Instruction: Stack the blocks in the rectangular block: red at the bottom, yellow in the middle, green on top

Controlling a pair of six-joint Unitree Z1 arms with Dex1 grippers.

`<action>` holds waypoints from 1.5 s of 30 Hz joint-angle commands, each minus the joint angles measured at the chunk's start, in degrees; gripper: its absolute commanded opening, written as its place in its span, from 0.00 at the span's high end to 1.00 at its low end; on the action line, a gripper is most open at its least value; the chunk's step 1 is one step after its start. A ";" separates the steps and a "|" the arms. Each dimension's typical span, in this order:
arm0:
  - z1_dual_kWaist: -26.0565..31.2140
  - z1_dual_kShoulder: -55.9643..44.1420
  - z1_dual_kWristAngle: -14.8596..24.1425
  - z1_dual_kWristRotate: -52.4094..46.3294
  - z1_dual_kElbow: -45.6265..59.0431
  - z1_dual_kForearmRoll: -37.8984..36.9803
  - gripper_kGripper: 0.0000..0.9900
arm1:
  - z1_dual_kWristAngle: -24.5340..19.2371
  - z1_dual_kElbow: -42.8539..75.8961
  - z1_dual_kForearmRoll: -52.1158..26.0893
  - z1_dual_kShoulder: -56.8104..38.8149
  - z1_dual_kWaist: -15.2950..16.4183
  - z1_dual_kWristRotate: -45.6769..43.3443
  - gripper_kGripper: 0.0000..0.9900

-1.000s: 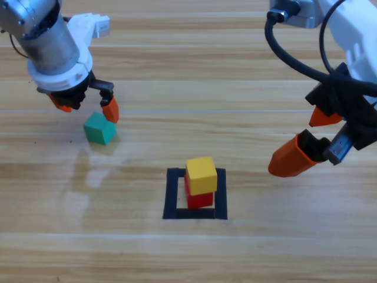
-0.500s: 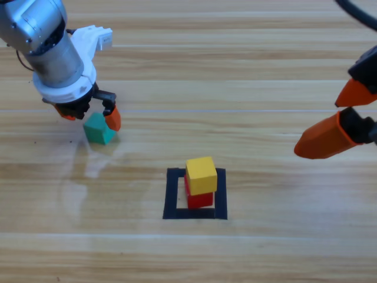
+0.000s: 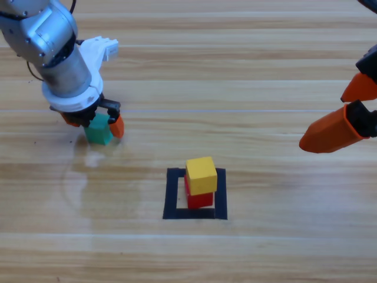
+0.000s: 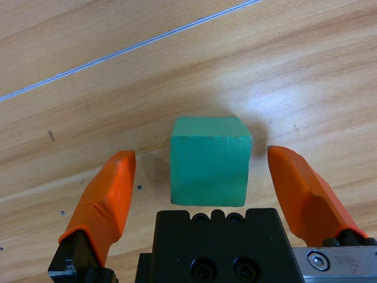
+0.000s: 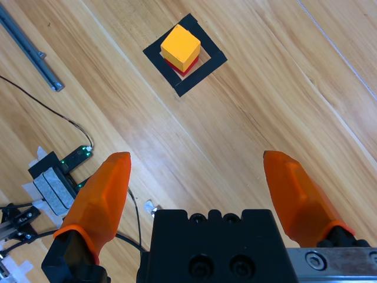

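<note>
The yellow cube point(image 3: 201, 175) sits on the red cube point(image 3: 199, 198) inside the black tape rectangle point(image 3: 171, 196), and the right wrist view shows the same stack point(image 5: 181, 46). The teal-green cube point(image 3: 98, 131) rests on the table at the left. My left gripper point(image 3: 94, 122) is lowered over it, open, with an orange jaw on each side and gaps showing around the green cube point(image 4: 210, 159) in the left wrist view. My right gripper point(image 3: 347, 112) hangs open at the right edge, high above the table.
In the right wrist view a metal rail point(image 5: 26, 48), thin black cables and a small electronics board point(image 5: 59, 175) lie on the table to the left of the stack.
The left gripper has come down and forward until its jaws straddle the green cube. The right arm has drawn back toward the right edge.
</note>
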 commanded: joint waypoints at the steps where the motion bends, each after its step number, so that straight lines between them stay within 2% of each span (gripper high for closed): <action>1: -0.90 3.33 0.77 -0.46 0.95 -1.13 0.11 | 1.54 2.06 -1.23 -0.38 -1.26 0.01 0.00; 2: -0.81 3.59 0.77 -0.29 0.95 -1.13 0.14 | 1.72 2.06 -1.23 -0.03 -1.26 -0.08 0.00; 6: -0.72 4.03 0.77 0.15 1.57 -1.74 0.36 | 2.07 1.98 -1.32 0.68 -1.26 -0.16 0.00; 7: -0.81 4.12 0.77 0.15 1.57 -1.83 0.45 | 2.07 1.98 -1.32 0.85 -1.26 -0.16 0.00; 10: -0.81 3.42 1.21 -0.11 1.66 -1.74 0.83 | 2.42 1.89 -1.32 1.38 -1.26 -0.34 0.00; 12: -0.81 1.31 1.83 -0.20 1.66 -1.13 0.91 | 2.42 1.89 -1.32 1.73 -1.26 -0.43 0.00; 14: -1.51 -2.12 1.83 -0.90 1.57 -0.42 0.93 | 2.42 1.89 -1.32 1.82 -1.26 -0.52 0.00; 17: -5.12 -7.30 1.65 -3.80 -5.73 7.49 1.00 | 2.69 1.89 -1.32 1.82 -1.26 -0.60 0.00; 20: -12.50 -7.48 4.47 -9.43 -21.11 20.23 1.00 | 3.13 1.89 -1.32 1.91 -1.26 -0.78 0.00; 24: -22.17 -0.98 8.68 -18.75 -43.26 37.02 1.00 | 3.04 2.06 -1.32 2.08 -1.26 -0.95 0.00; 26: -25.60 2.54 9.83 -23.32 -49.67 41.76 1.00 | 3.13 2.06 -1.32 1.99 -1.26 -0.95 0.00; 35: -33.51 7.20 9.92 -36.06 -50.64 45.28 1.00 | 2.86 2.15 -1.32 1.91 -1.26 -1.22 0.00; 45: -34.12 7.37 10.79 -44.85 -49.15 46.77 1.00 | 2.86 2.24 -1.32 1.82 -1.26 -1.66 0.00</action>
